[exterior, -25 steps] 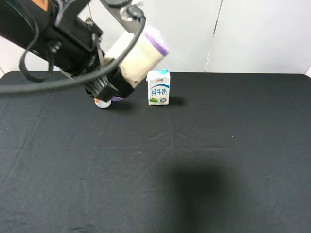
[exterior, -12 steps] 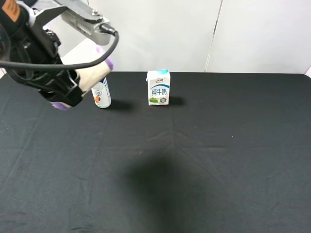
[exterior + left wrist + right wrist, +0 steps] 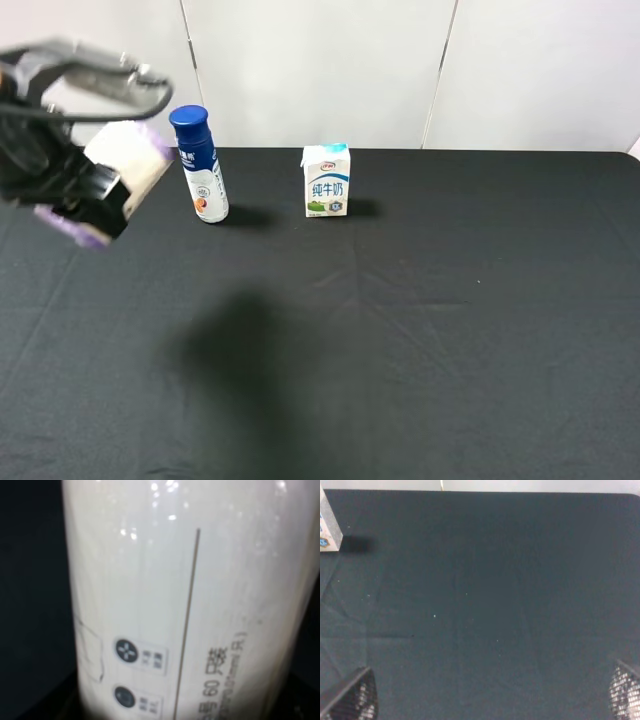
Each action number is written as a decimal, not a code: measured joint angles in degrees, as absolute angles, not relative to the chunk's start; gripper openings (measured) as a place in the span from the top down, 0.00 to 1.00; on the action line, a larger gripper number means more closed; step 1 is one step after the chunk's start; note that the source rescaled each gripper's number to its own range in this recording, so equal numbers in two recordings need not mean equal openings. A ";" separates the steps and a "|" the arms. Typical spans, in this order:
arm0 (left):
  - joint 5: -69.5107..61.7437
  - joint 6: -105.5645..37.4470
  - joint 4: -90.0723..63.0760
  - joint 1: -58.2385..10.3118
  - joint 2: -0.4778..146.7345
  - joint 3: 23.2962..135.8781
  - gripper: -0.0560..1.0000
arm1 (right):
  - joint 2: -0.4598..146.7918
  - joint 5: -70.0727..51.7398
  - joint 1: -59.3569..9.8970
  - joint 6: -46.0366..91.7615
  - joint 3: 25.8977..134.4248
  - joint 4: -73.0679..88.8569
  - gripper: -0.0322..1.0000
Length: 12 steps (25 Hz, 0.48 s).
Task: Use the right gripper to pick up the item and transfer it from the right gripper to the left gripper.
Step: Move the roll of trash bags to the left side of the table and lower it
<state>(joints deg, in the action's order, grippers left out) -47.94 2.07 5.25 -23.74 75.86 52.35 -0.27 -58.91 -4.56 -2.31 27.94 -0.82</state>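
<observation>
Black table [image 3: 450, 330], left end effector [image 3: 82, 190] gripping lilac-capped bottle [image 3: 130, 160] aloft

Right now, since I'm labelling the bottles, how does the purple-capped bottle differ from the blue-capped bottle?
The purple-capped bottle is stubby with a cream body; the blue-capped bottle is taller, slimmer and white. The purple-capped bottle is tilted and held above the black table; the blue-capped bottle stands upright on it. Both are capped cylinders.
</observation>
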 joint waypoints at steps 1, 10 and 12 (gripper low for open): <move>-47.15 2.00 4.92 -22.26 75.86 50.62 0.94 | -0.27 -58.91 -4.56 -2.31 27.94 -0.82 0.00; -36.34 1.76 4.36 -11.85 75.75 39.72 0.94 | -0.27 -58.91 -4.56 -2.31 27.94 -0.82 0.00; -33.56 1.76 4.28 -9.19 75.75 38.00 0.94 | -0.27 -58.91 -4.56 -2.31 27.94 -0.82 0.00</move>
<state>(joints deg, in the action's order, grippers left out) -33.56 1.76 4.28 -9.19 75.75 38.00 -0.27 -58.91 -4.56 -2.31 27.94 -0.82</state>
